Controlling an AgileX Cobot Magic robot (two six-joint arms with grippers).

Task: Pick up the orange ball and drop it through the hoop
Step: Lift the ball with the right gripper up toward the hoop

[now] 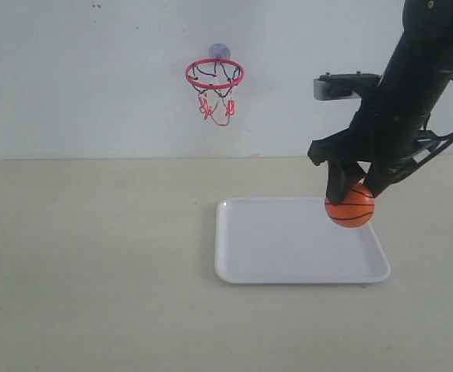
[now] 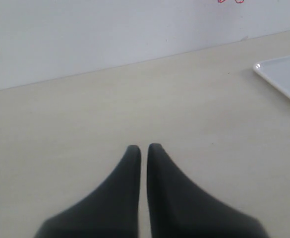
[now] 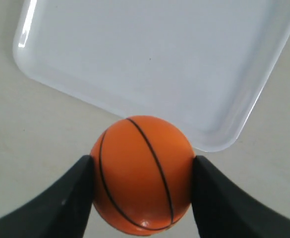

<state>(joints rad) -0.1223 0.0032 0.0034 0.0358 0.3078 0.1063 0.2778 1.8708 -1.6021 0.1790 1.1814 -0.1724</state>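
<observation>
On the counter's (image 1: 94,294) right half lies the tray (image 1: 280,260). Just over its near right corner the right jaws clamp the orange ball (image 1: 350,205) on both sides (pick-up looks done). Carrying and dropping remain: the hoop (image 1: 214,74) hangs past the far edge. The left jaws are nearly closed and empty, outside the exterior view.

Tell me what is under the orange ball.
The orange ball, held by the right gripper, is over the rim of the white tray and the table. The spot directly beneath is hidden.
</observation>
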